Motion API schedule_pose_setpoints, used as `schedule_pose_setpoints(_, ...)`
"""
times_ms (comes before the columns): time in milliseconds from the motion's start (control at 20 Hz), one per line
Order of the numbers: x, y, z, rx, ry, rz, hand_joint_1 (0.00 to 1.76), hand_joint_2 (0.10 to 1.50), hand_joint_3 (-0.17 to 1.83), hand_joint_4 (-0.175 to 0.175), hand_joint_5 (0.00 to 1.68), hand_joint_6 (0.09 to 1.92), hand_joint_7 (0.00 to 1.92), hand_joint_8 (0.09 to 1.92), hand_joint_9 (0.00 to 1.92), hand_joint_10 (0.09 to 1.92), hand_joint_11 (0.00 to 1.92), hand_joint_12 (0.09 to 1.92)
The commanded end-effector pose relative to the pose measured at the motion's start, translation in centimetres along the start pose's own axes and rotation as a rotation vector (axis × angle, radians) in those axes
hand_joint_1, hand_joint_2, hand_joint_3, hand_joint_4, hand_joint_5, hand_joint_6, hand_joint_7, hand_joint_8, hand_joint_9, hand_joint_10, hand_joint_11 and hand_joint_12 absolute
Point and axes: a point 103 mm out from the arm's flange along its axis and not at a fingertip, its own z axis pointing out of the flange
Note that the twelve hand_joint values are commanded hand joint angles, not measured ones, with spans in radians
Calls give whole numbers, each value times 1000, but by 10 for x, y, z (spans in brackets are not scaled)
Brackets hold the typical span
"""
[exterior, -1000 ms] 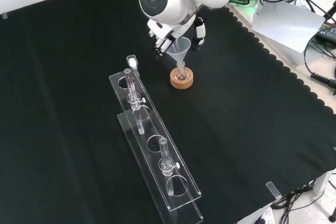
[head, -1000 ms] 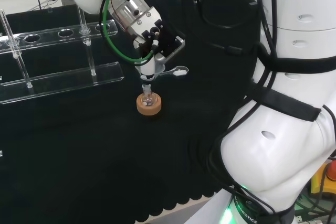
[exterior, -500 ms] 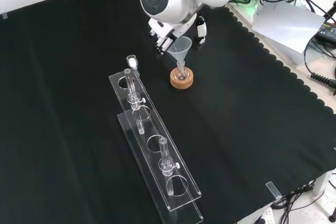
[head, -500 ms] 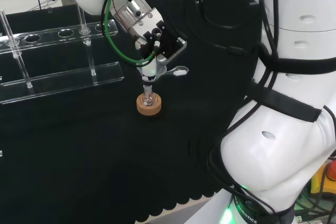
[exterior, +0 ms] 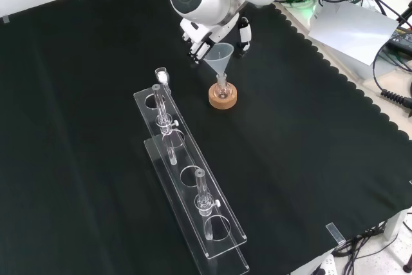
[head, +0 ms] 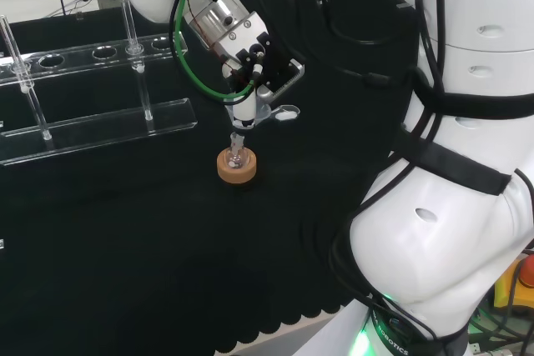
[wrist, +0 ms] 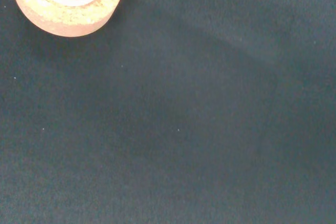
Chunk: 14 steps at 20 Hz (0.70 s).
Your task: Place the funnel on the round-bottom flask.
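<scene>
- Black cloth: covers the bench; scalloped edge at the front view's right.
- Clear rack: on the cloth, holding glass tubes.
- Cork ring: carries the round-bottom flask.
- Funnel: upright, stem in the flask's neck.
- Hand: above, touching the funnel's rim; whether its fingers grip it cannot be told.

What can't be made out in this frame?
- Front view: the robot hand is largely behind the arm's white link, so whether its fingers touch the funnel is unclear.
- Wrist view: cork ring cut by the edge.
</scene>
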Motion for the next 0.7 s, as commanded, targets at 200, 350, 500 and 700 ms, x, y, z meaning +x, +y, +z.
schedule_pose_setpoints(200, 5, -5, -6, -38, 10, -21, 714, 615, 624, -66, 345, 87, 247, 736, 669, 692, 380, 1329)
schedule_pose_setpoints(350, 7, -7, -7, -5, 11, -32, 660, 597, 598, -63, 311, 87, 207, 726, 603, 682, 359, 1337)
schedule_pose_setpoints(500, 8, -7, -7, 41, 9, -40, 593, 591, 512, -57, 208, 87, 69, 701, 424, 703, 238, 1387)
schedule_pose_setpoints(700, 6, -11, -5, 56, 17, -44, 547, 608, 387, -50, 75, 87, 3, 487, 240, 743, 117, 1425)
